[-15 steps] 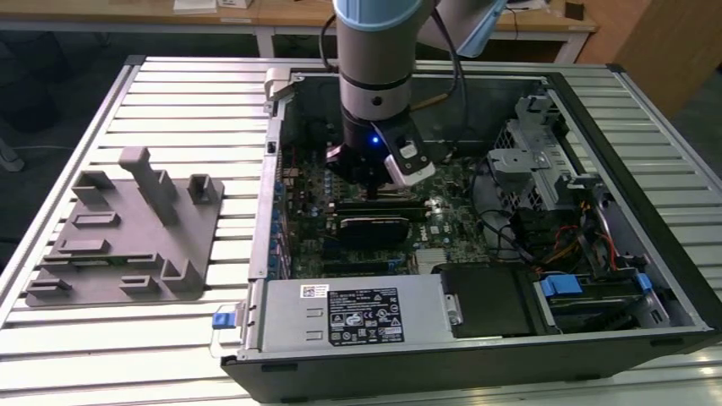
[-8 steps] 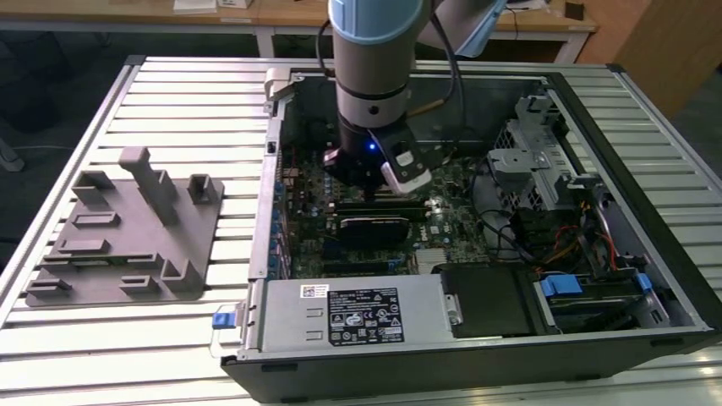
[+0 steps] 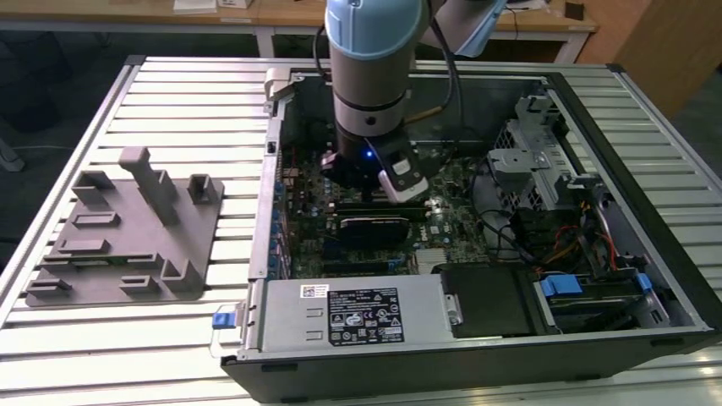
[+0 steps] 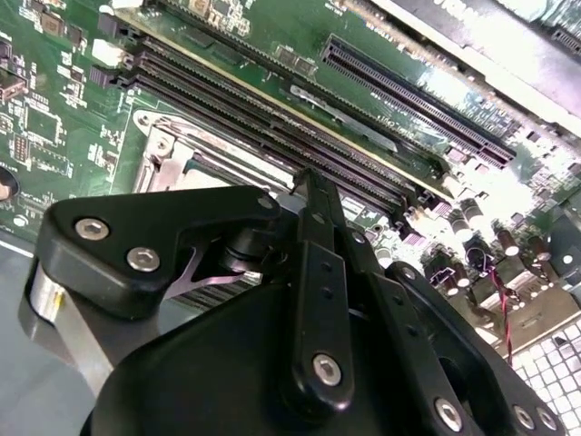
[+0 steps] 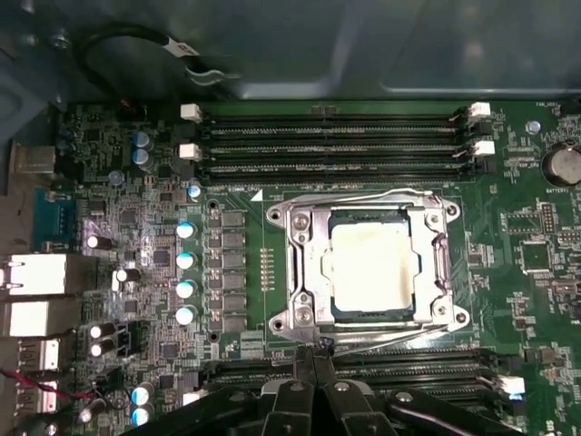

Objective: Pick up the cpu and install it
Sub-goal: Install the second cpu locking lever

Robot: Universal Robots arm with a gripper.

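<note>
Sitting in the socket frame [image 5: 368,268] on the motherboard [image 5: 136,236], the cpu [image 5: 372,265] looks placed; the gripper [image 5: 313,350] hovers at the frame's edge nearest the memory slots [image 5: 336,136], fingers together on nothing. Risk, I judge: a descent would scrape the frame or unseat the chip

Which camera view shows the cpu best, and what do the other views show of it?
The first wrist view shows it best: the cpu lies flat in the metal socket frame, seen from above and uncovered. In the second wrist view, the hand covers most of the socket. In the exterior view, the arm stands over that part of the motherboard.
</note>
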